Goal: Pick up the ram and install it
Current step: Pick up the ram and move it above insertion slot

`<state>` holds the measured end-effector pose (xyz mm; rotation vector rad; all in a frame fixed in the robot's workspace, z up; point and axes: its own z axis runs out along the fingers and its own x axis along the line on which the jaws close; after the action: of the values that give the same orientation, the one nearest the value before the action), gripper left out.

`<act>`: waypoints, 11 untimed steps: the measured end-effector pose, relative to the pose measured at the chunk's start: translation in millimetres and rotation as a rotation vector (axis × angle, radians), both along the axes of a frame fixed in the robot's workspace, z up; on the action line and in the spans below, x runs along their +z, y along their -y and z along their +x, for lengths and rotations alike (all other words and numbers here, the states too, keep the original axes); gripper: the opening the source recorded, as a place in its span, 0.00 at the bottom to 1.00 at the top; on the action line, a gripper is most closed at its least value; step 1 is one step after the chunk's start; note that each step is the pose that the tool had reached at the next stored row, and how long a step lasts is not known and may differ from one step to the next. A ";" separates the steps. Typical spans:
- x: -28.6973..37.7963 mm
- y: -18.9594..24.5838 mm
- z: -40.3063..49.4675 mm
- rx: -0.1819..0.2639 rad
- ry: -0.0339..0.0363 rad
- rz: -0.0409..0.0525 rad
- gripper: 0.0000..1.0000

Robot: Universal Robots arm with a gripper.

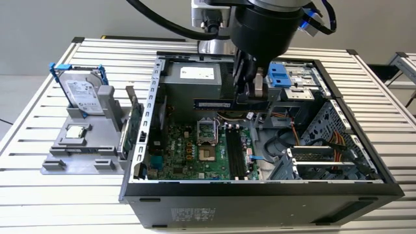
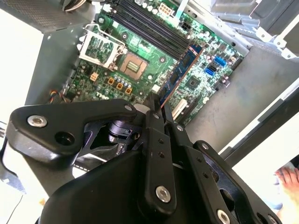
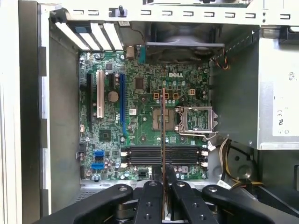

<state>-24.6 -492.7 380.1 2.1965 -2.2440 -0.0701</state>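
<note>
1. While it hangs above the motherboard (image 1: 185, 153) inside the open computer case (image 1: 260, 197), the ram (image 1: 213, 104) is clenched at one end in the gripper (image 1: 251, 100).
2. It lies crosswise to the memory slots (image 1: 237, 151) beneath.
3. Well apart, at the exterior view's left, the hard drive (image 1: 85, 95) stands in a grey holder (image 1: 78, 151).

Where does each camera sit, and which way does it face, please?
Exterior view: off the arm, high up, looking down on the table and into the open case; the arm hangs in from above, gripper shut on the ram.
First wrist view: on the wrist, looking along the gripper squarely at the motherboard; the ram is edge-on.
Second wrist view: on the wrist, behind the gripper, looking slantwise at the motherboard.
Shared: both wrist views show gripper, ram and motherboard.
</note>
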 end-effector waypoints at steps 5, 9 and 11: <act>0.0 0.0 4.8 0.000 0.0000 0.0000 0.00; 0.0 0.0 8.4 0.000 0.0000 0.0001 0.00; 0.0 0.0 10.0 0.000 0.0000 0.0000 0.00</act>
<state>-14.6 -492.7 380.1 2.1964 -2.2441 -0.0701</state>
